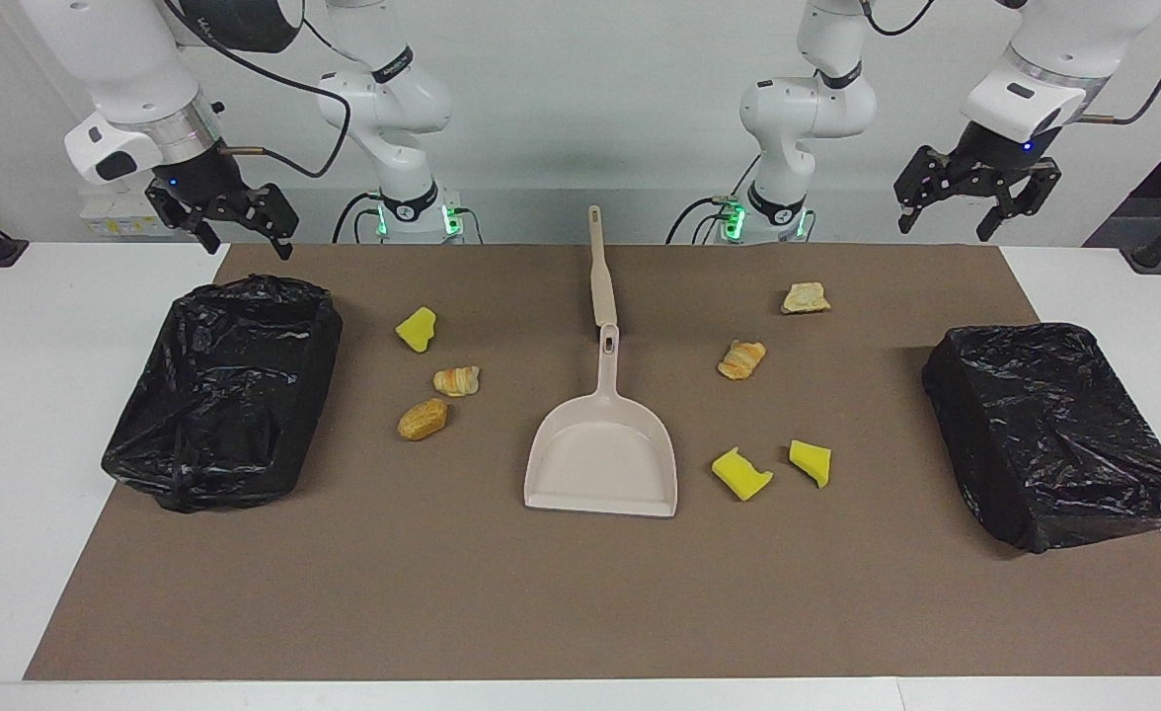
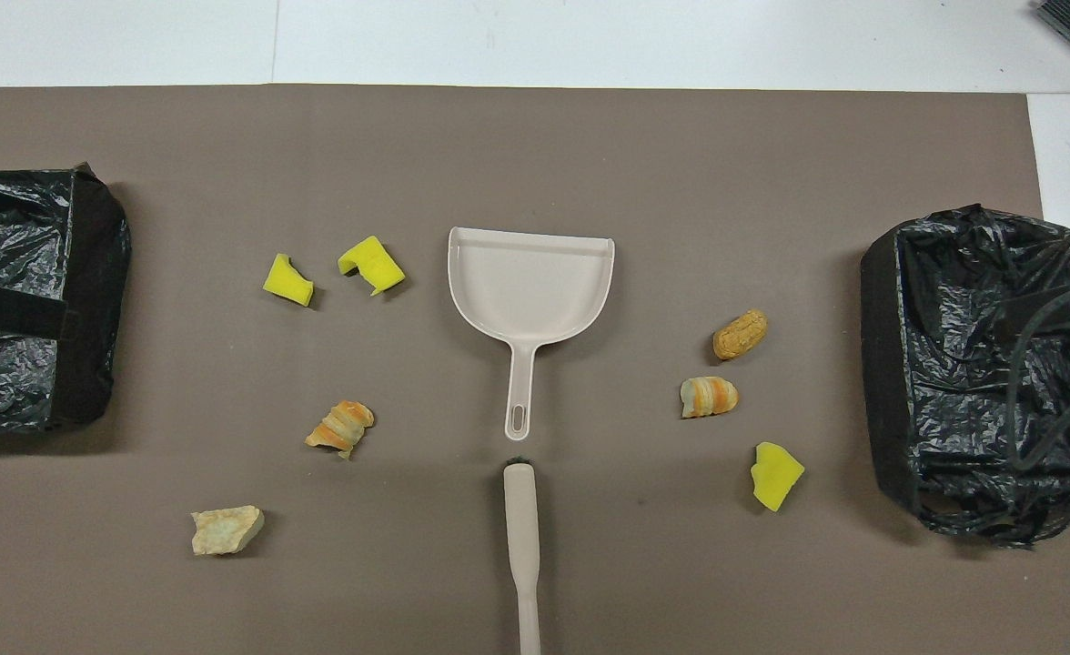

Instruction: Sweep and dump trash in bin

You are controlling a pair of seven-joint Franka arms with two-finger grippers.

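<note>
Facing view: left gripper hangs above the table edge at its own end, jaws spread wide, holding nothing. Right gripper likewise wide open and empty, above the edge by the open-topped bin. Second bin sits at the left arm's end. Trash, seven pieces, lies scattered on the mat to both sides of the dustpan.

Overhead view: brush lies in line with the dustpan handle, nearer the robots. Trash looks light; sponge chunks soft, bread bits crumbly. Likely better swept than pinched; take the tools by their stiff handles.
</note>
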